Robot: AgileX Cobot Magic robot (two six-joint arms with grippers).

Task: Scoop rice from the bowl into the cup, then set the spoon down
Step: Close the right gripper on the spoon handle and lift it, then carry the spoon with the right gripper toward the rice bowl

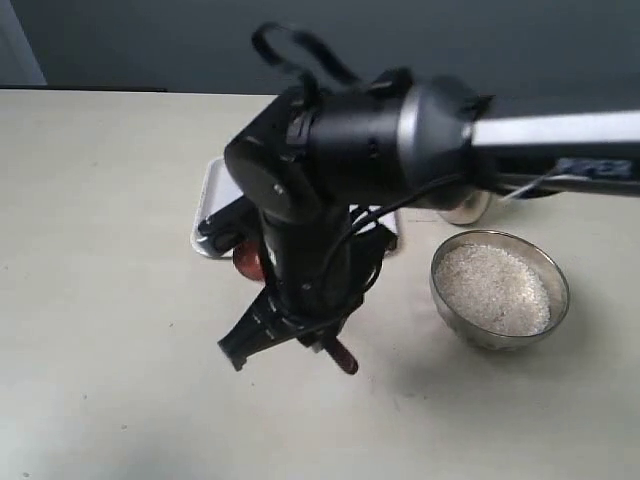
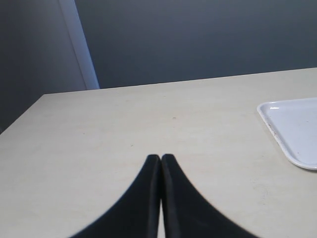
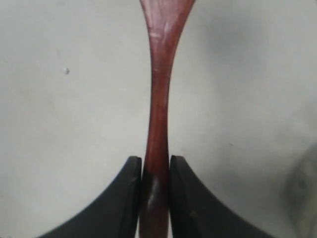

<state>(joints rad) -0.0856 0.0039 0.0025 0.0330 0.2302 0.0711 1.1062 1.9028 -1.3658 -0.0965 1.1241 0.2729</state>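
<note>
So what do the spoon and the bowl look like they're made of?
Spoon: looks like wood, dark reddish-brown, smooth, slightly glossy; faint streaks along the handle. Bowl: probably steel, polished; silvery wall with bright reflections.

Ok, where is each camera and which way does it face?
Exterior: above the table, looking down; the right arm covers the middle, bowl beside it.
Left wrist: low over the table, looking across to the tray; shut left gripper shows.
Right wrist: close above the table, looking down; right gripper clamps the spoon.
Shared: exterior and right wrist both show the spoon.
</note>
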